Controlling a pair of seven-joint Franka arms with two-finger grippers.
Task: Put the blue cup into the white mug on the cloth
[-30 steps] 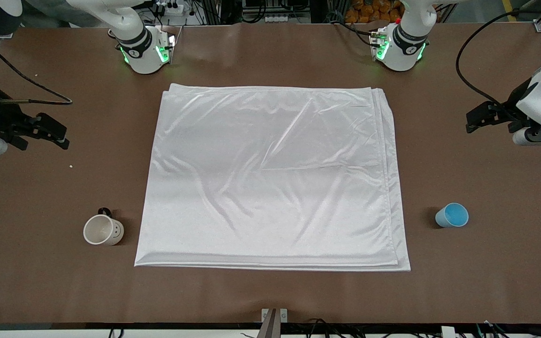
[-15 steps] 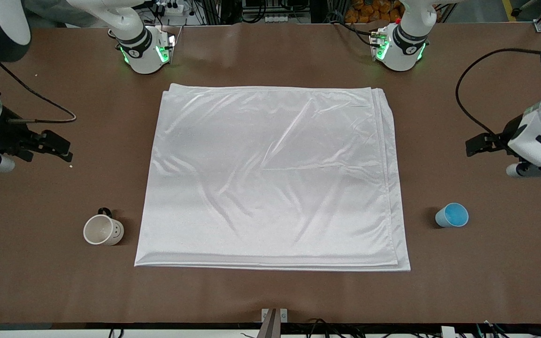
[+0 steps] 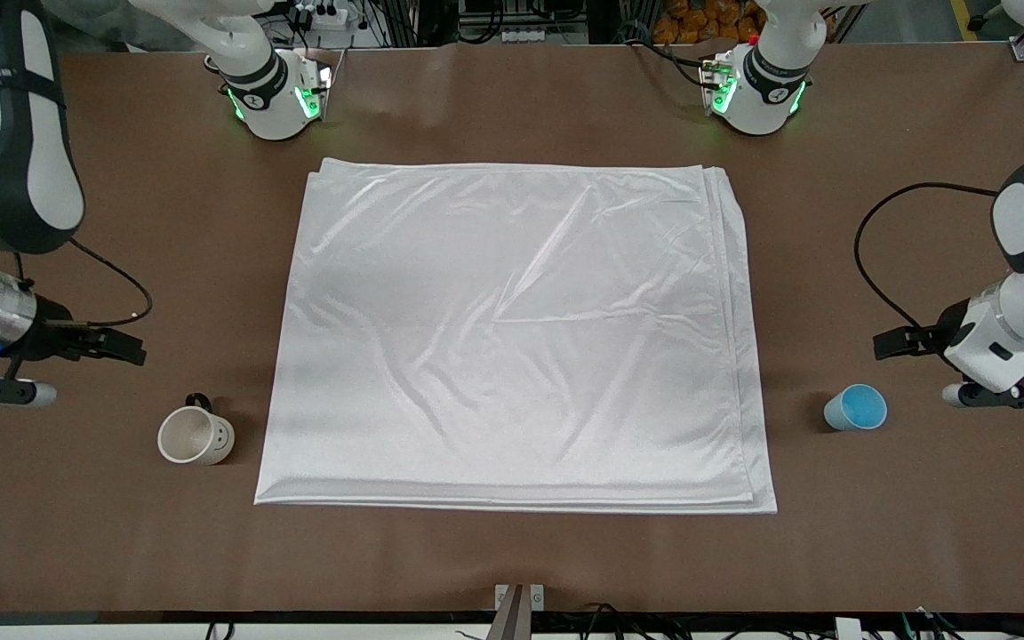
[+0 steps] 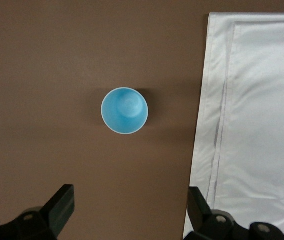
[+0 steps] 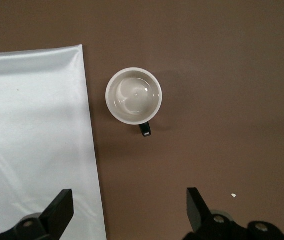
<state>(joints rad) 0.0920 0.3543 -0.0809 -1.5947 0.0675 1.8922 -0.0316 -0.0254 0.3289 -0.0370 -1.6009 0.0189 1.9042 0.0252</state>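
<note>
I see my left gripper [image 3: 899, 345] spread wide and empty above the brown counter [image 3: 921, 533] near the small light-blue tapered cup [image 3: 856, 408]. My right gripper [image 3: 125, 347], equally wide and empty, hangs near the off-white black-handled mug [image 3: 196, 435]. Both vessels stand upright beside the shiny white folded cloth [image 3: 512, 338].

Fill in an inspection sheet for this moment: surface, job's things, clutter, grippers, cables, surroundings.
Surface: brown table, bare around the cloth.
Job's things: cloth flat mid-table; mug upright on the table beside it, toward the right arm's end; cup upright toward the left arm's end.
Clutter: a white crumb near the mug.
Grippers: left gripper open over the table by the cup; right gripper open by the mug.
Cables: black cable looping to the left arm.
Surroundings: equipment past the table's edge, unclear.
</note>
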